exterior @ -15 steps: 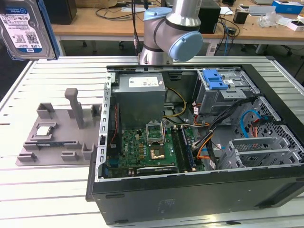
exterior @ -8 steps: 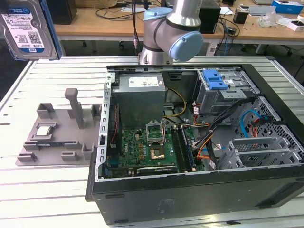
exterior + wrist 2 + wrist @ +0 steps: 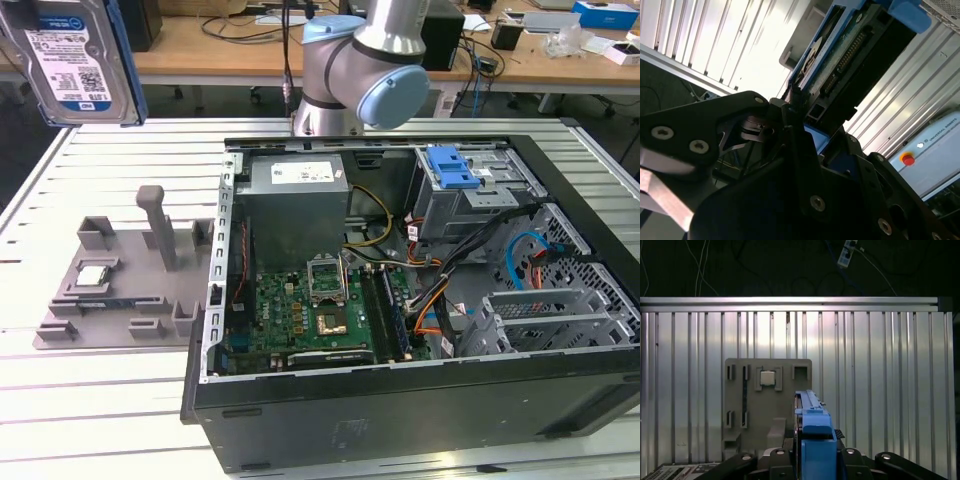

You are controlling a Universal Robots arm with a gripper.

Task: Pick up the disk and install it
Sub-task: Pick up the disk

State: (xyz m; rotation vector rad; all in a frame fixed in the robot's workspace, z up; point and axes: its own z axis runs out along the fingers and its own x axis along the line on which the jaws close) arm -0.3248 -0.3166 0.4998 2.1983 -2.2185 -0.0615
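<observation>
One firm clamp of the gripper on the disk, jaws closed on it from either side. Holds it in the air, clear of the slatted metal table and well apart from the open computer case. Carries it at ten o'clock in the exterior view, close to the camera and nearly upright, white-and-blue label turned toward the camera, blue rail running down the edge on its three o'clock side, part of the body cut off by the frame. Presents it edge-on in the first wrist view, blue rail foremost, with the grey fixture lying on the table beyond it and the small square CPU chip seated in a pocket of that fixture. Reveals, in the second wrist view, the connector end and a strip of green circuit board along one face.

In the exterior view, fixture at nine o'clock from the case, just beside its wall. Inside the case: motherboard toward six o'clock, power supply at twelve o'clock from it, grey drive cage with blue latch toward two o'clock. Arm at twelve o'clock, behind the case, rising out of frame.
</observation>
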